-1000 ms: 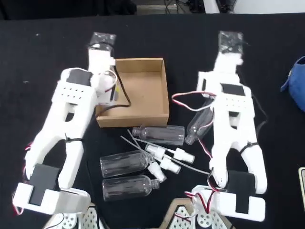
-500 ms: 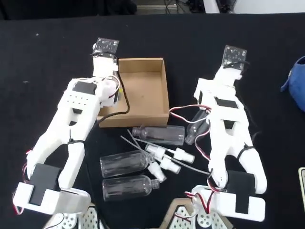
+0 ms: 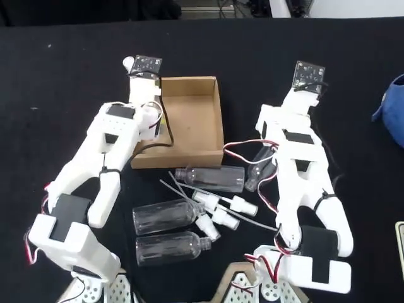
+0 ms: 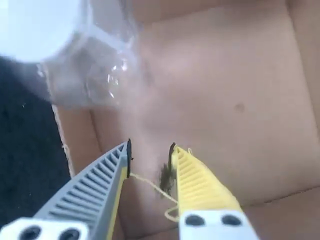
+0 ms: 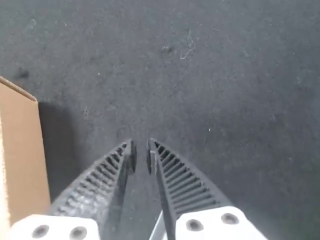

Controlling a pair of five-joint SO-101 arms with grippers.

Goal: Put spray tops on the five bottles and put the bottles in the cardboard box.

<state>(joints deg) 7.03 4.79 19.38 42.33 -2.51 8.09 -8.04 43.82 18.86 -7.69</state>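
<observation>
The left gripper (image 4: 150, 147), fingers apart and empty, has slid toward 12 o'clock along the box's (image 4: 240, 107) 9 o'clock wall, where a white-topped bottle (image 4: 95, 75) leans across the rim, likely not fully in. The right gripper (image 5: 141, 150), nearly together, hovers over the table (image 5: 225, 75).

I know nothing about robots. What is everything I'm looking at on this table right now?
cardboard box: one, brown, open, between the arms
bottles: four, clear, lying in front of the box, one partly under the right arm
capped bottle: one, clear with a white top, at the box's wall
spray tops: several, white, loose among the bottles
blue object: one, at the table's edge
table: one, black
arms: two, white
left end effector: grey and yellow, open, over the box
right end effector: black, nearly closed, over bare table
</observation>
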